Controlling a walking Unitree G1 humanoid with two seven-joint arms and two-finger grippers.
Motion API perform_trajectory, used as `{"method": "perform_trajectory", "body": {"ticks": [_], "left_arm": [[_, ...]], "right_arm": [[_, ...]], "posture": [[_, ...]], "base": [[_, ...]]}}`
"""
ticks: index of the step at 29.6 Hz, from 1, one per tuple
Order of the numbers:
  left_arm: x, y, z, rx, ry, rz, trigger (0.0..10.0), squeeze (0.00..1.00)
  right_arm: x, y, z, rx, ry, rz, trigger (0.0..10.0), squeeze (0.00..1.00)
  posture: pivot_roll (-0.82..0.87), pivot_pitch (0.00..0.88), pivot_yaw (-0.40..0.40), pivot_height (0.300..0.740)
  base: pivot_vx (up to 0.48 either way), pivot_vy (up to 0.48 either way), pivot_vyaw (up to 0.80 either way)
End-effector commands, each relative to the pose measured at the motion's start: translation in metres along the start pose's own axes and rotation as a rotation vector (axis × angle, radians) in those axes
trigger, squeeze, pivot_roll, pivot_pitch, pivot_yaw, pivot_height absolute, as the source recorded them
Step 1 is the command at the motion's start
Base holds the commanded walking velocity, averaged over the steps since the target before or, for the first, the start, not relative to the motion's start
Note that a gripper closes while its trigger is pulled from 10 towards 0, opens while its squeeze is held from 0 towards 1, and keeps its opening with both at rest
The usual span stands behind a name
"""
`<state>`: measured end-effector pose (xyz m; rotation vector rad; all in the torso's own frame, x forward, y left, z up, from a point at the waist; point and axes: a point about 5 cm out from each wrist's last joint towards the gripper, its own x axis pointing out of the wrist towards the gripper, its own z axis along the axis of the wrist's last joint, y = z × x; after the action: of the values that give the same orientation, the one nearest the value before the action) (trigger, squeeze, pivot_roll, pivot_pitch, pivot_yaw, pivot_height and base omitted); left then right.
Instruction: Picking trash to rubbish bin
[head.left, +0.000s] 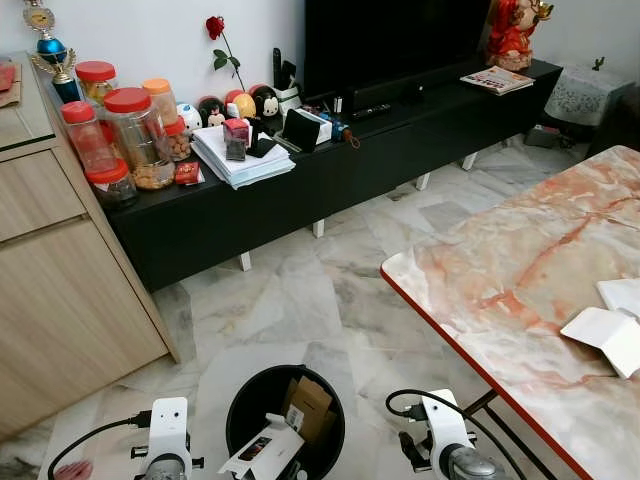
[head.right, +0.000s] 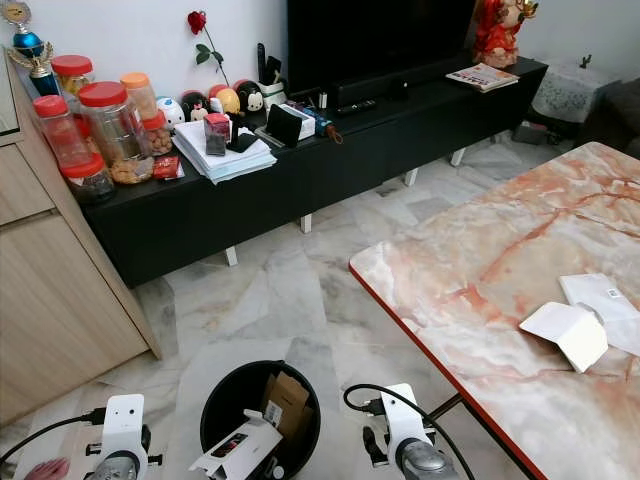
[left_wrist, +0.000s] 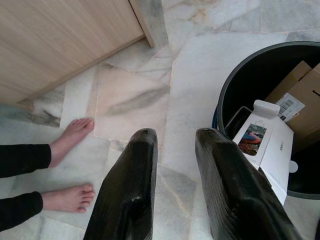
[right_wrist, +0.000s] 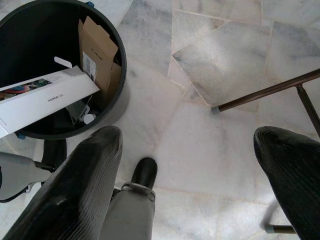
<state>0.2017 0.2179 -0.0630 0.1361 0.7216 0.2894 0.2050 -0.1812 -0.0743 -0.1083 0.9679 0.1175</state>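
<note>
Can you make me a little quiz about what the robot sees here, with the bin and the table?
1. True or false: the black bin on the floor already has a brown cardboard box in it.
2. What rests across the bin's rim? A) a white box B) a red jar C) a trophy
3. Fill in: the white paper pieces lie on the ____ marble table.

Key
1. True: the brown box stands inside the bin.
2. A: a long white box leans over the rim. The left hand hangs open beside the bin, and the right hand hangs open over the floor.
3. Pink: the tabletop is pink and white with a red edge.
</note>
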Motion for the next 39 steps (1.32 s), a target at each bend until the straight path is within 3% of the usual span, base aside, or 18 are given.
{"method": "perform_trajectory", "body": {"ticks": [1,39], "left_arm": [[-0.0005,-0.0005,-0.0032,-0.010,0.022,-0.002,10.0,0.00],[-0.0006,-0.0020,-0.0025,-0.030,0.020,-0.003,10.0,0.00]], "right_arm": [[0.0001,0.0007,0.0009,-0.003,-0.008,0.003,10.0,0.00],[-0.0002,-0.0017,0.0018,0.000,-0.012,0.002,10.0,0.00]], "posture": [[-0.02,0.000,-0.038,0.740],[-0.02,0.000,-0.043,0.740]], "base": [[0.000,0.000,0.00],[0.000,0.000,0.00]]}}
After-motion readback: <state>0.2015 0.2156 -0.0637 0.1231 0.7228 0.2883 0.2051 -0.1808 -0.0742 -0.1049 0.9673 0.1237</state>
